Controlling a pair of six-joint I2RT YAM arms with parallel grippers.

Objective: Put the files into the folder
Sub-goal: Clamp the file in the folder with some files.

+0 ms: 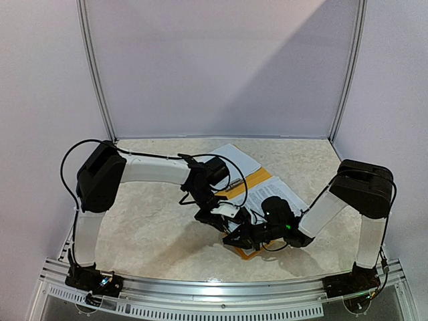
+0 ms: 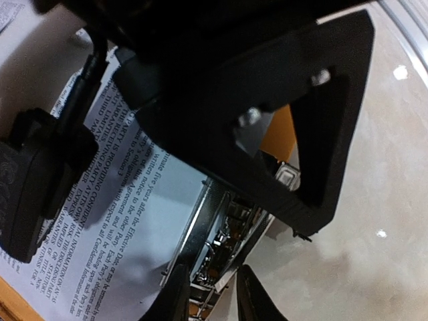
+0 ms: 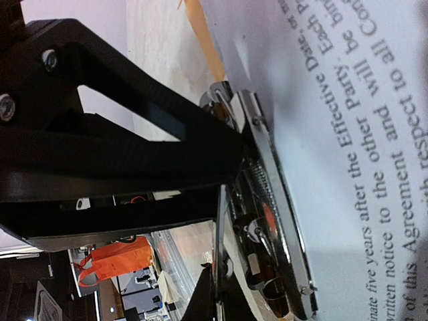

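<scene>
- Pale walls [image 1: 221, 67] close in a mottled beige bench [image 1: 154, 227] on three sides, and a slotted metal rail [image 1: 221, 294] runs along its near edge, where both arms are bolted.
- Near the middle of the bench the folder [image 1: 253, 179] lies open and flat. Its orange-yellow plastic shows as a band between white sheets and again as a small corner at the near side.
- The files [image 1: 284, 194] lie on the open folder. More white sheets fan out past its far edge, resting partly on the bench.
- In the wrist views the top sheet carries lines of small black print and lies right against the metal clip [image 2: 217, 247], which stands along the sheet's edge with bare bench on its other side.
- Both arms reach in from their own sides and meet over the folder's near end, close beside each other.
- The left fingers [image 1: 226, 217] are apart, their dark tips on either side of the near end of the clip. The left wrist view cuts them off at its lower border, so they may or may not be touching the metal.
- The right fingers [image 1: 239, 237] are pressed together, their triangular black frame tapering to a tip that sits at the far end of the clip, next to the sheet's edge. A thin metal strip can be seen between them.
- From above, the two sets of fingers and the wrist cameras hide the clip and most of the folder's near half.
</scene>
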